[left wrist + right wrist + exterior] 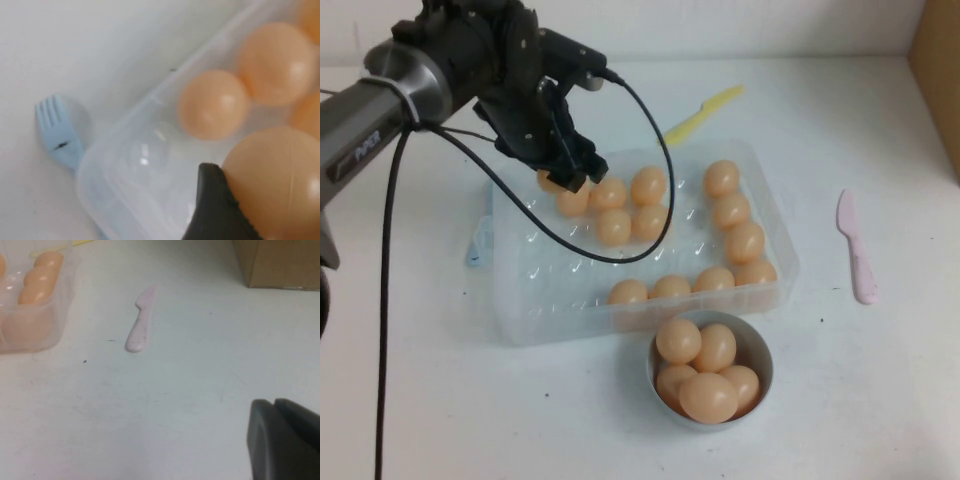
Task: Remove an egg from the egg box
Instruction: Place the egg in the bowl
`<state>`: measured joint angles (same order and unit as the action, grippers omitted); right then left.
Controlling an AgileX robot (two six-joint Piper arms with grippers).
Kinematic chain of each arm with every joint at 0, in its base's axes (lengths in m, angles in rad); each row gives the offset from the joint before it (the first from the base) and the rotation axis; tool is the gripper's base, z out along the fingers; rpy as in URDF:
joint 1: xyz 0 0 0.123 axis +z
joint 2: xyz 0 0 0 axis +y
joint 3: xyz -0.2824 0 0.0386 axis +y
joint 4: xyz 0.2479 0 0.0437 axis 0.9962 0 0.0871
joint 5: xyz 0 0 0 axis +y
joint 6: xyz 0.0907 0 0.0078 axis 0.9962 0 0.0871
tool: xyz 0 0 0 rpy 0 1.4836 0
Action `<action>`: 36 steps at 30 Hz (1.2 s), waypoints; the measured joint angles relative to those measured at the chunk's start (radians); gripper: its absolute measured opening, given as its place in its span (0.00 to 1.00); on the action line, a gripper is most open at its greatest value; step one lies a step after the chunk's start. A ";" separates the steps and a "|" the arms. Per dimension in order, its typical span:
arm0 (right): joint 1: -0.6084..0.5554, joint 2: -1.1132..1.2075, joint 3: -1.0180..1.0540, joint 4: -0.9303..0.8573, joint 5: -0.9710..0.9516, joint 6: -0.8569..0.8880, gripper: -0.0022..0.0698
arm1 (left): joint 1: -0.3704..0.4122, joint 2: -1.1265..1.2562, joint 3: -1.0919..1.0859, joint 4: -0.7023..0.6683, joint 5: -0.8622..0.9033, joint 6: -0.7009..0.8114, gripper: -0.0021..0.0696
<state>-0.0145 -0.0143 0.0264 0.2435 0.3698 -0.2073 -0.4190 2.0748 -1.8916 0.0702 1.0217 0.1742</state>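
The egg box is a clear plastic tray mid-table with several peach-tan eggs along its back and right side. My left gripper is down in the box's back-left part and is shut on an egg. In the left wrist view one dark finger presses against that egg above the box's corner; the other finger is hidden. My right gripper is shut and empty, low over bare table right of the box, out of the high view.
A grey metal bowl with several eggs stands in front of the box. A pink plastic knife lies at the right, a yellow one behind the box, a blue fork at its left. A cardboard box stands far right.
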 joint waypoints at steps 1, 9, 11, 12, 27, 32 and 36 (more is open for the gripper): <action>0.000 0.000 0.000 0.000 0.000 0.000 0.01 | -0.020 -0.022 0.000 0.000 0.023 0.000 0.53; 0.000 0.000 0.000 0.000 0.000 0.000 0.01 | -0.198 -0.103 0.002 -0.039 0.198 0.034 0.53; 0.000 0.000 0.000 0.000 0.000 0.000 0.01 | -0.244 -0.106 0.024 -0.065 0.200 0.045 0.53; 0.000 0.000 0.000 0.000 0.000 0.000 0.01 | -0.261 -0.108 0.038 -0.070 0.200 0.049 0.53; 0.000 0.000 0.000 0.000 0.000 0.000 0.01 | -0.416 -0.136 0.225 -0.110 0.020 0.060 0.53; 0.000 0.000 0.000 0.000 0.000 0.000 0.01 | -0.446 -0.136 0.225 -0.126 0.016 0.092 0.53; 0.000 0.000 0.000 0.000 0.000 0.000 0.01 | -0.453 -0.136 0.225 -0.133 0.034 0.103 0.53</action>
<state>-0.0145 -0.0143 0.0264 0.2435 0.3698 -0.2073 -0.8716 1.9388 -1.6665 -0.0624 1.0556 0.2776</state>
